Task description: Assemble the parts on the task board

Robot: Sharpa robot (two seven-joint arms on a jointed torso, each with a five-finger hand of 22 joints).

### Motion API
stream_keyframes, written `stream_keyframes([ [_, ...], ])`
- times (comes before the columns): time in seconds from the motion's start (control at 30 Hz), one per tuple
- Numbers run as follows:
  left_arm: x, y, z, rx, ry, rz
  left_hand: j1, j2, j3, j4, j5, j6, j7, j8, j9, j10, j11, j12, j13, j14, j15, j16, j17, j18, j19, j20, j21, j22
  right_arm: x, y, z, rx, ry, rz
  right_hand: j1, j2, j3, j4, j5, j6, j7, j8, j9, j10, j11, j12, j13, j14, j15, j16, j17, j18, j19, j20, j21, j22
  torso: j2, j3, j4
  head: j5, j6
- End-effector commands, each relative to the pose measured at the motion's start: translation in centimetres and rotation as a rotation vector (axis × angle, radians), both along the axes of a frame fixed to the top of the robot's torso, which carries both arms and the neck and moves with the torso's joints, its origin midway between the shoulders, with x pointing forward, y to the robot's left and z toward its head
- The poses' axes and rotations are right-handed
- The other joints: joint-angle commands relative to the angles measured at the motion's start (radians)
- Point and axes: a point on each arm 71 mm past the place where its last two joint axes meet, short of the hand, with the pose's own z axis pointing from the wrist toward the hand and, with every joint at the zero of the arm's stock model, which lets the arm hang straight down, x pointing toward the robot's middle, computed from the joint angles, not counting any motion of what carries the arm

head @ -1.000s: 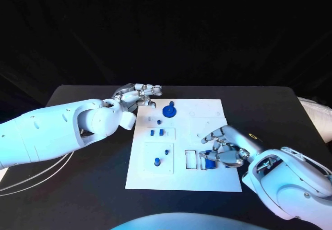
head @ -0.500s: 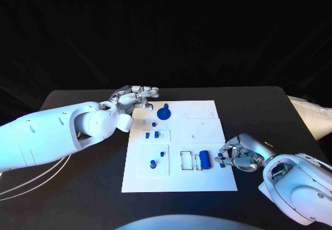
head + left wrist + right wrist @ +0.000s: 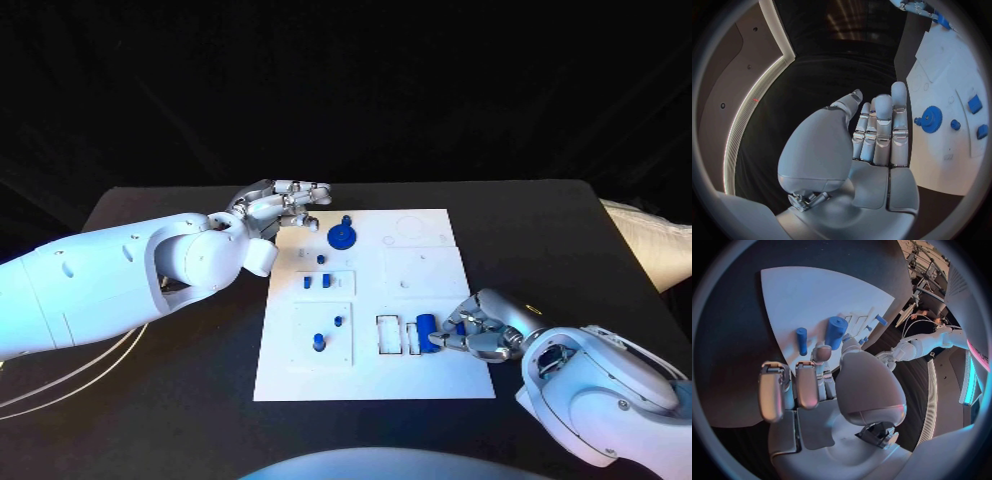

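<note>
The white task board (image 3: 418, 272) lies in the middle of the black table. A thick blue cylinder (image 3: 427, 327) (image 3: 836, 331) lies on the board's near right part, beside two rectangular slots (image 3: 394, 335). A thin blue peg (image 3: 802, 340) lies close to it. My right hand (image 3: 477, 331) (image 3: 826, 385) reaches in from the board's right edge, with its thumb and a fingertip at the cylinder's end. Whether they grip it I cannot tell. My left hand (image 3: 283, 205) (image 3: 873, 140) hovers flat, fingers straight and together, at the board's far left corner, holding nothing.
A blue gear (image 3: 343, 237) (image 3: 929, 119) stands on the far part of the board. Small blue blocks (image 3: 320, 281) sit in a recess at mid left, and two short pegs (image 3: 329, 332) stand in the near left recess. Black table surrounds the board.
My right hand drew back to the right off the cylinder, leaving it on the board, and has now moved left again to touch it. The left hand has stayed put.
</note>
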Motion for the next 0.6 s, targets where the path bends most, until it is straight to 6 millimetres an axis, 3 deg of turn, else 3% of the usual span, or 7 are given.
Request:
stream_keyframes([
  [0.03, -0.1, -0.2, 0.1, -0.01, -0.004, -0.019, 0.003, 0.008, -0.004, 0.0, -0.001, -0.007, -0.001, 0.004, -0.001, -0.007, 0.003, 0.006, 0.001, -0.004, 0.0, 0.004, -0.001, 0.019, 0.0, 0.004, -0.006, -0.001, 0.0, 0.2, -0.3, -0.02, 0.011, -0.001, -0.013, -0.002, -0.012, 0.0, -0.006, -0.003, -0.002, 0.007, 0.001, 0.007, 0.0, 0.009, 0.009, 0.049, -0.01, 0.005, 0.002, -0.02, 0.007, 0.003, 0.006, 0.063, -0.001, -0.0007, -0.0012, 0.002, -0.002],
  [0.27, -0.1, -0.3, 0.1, -0.01, -0.005, -0.022, 0.003, 0.008, -0.004, 0.0, -0.001, -0.007, -0.001, 0.004, -0.001, -0.007, 0.003, 0.006, 0.001, -0.004, 0.0, 0.004, -0.001, 0.019, 0.0, 0.004, -0.006, -0.001, 0.3, 0.9, -0.8, -0.021, 0.018, 0.01, -0.025, 0.005, -0.021, 0.001, -0.009, 0.0, -0.004, 0.013, 0.003, 0.007, 0.0, 0.014, 0.021, 0.049, -0.01, 0.005, 0.001, -0.02, 0.006, 0.003, 0.006, 0.063, 0.0, 0.0011, -0.0013, 0.004, -0.005],
  [0.5, -0.1, -0.4, 0.1, -0.009, -0.003, -0.024, 0.003, 0.008, -0.004, 0.0, -0.001, -0.007, -0.001, 0.004, -0.001, -0.007, 0.003, 0.006, 0.001, -0.004, 0.0, 0.004, -0.001, 0.019, 0.0, 0.004, -0.006, -0.001, 0.6, 1.4, -1.2, -0.019, 0.029, 0.014, -0.021, 0.012, -0.025, -0.002, -0.007, 0.007, -0.006, 0.022, 0.005, 0.007, -0.003, 0.019, 0.031, 0.049, -0.011, 0.006, 0.003, -0.02, 0.007, 0.002, 0.007, 0.064, 0.0, -0.0007, -0.0004, 0.003, -0.007],
  [0.6, -0.1, -0.4, 0.1, -0.009, -0.003, -0.025, 0.003, 0.008, -0.004, 0.0, -0.001, -0.007, -0.001, 0.004, -0.001, -0.007, 0.003, 0.006, 0.001, -0.004, 0.0, 0.004, -0.001, 0.019, 0.0, 0.004, -0.006, -0.001, 0.7, 1.5, -1.5, -0.024, 0.038, 0.015, 0.015, 0.014, -0.024, -0.013, -0.003, 0.012, -0.009, 0.029, 0.008, 0.007, -0.006, 0.022, 0.041, 0.049, -0.014, 0.006, 0.003, -0.02, 0.006, 0.0, 0.007, 0.065, 0.0, -0.0013, -0.0009, 0.003, -0.005],
])
